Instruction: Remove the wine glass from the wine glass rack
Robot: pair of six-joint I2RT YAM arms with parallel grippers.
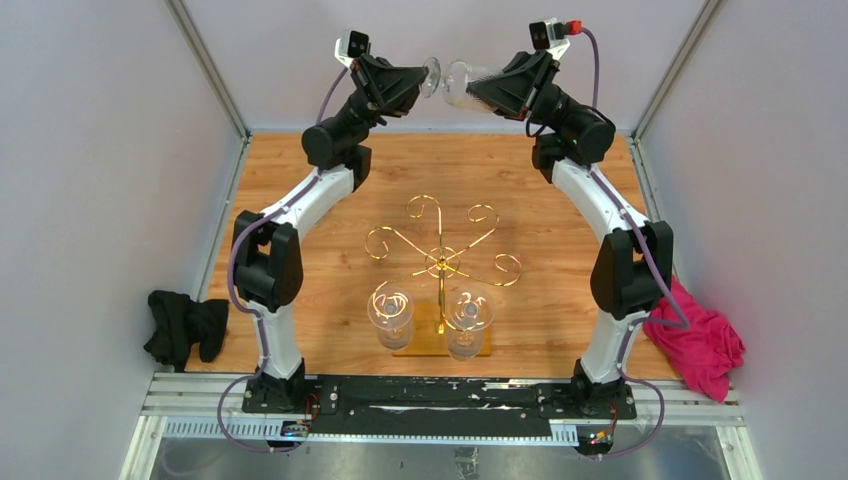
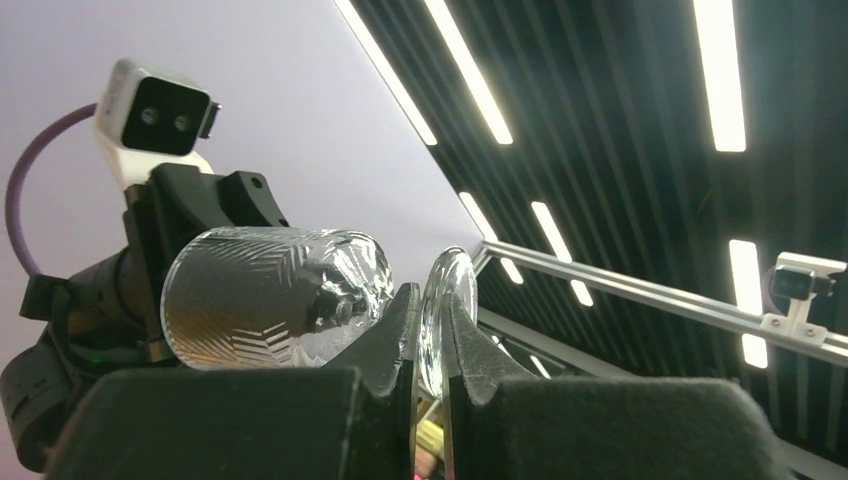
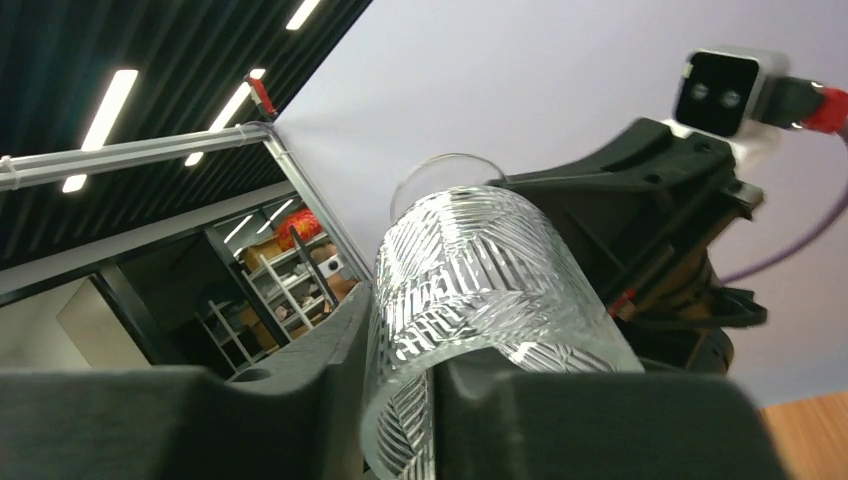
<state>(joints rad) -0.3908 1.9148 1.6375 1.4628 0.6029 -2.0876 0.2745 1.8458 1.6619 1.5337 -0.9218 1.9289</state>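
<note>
Bright, even light; ceiling strips [image 2: 718, 70] glare; wine glass [image 3: 470, 290] glints; foreground blurred.

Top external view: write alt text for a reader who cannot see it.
A clear cut-pattern wine glass is held level above the far edge of the wooden table, the left gripper pinching its foot, the right gripper closing on its bowl's wall. Nearer, a gold wire rack on a wooden base carries two more clear glasses.

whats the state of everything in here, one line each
held wine glass: off the rack, lying horizontal in the air between both arms
left gripper: fingers shut on its foot
right gripper: fingers closing on its bowl's wall
wine glass rack: upright, two glasses hanging on it
black cloth: crumpled, far left
pink cloth: crumpled, far right
</note>
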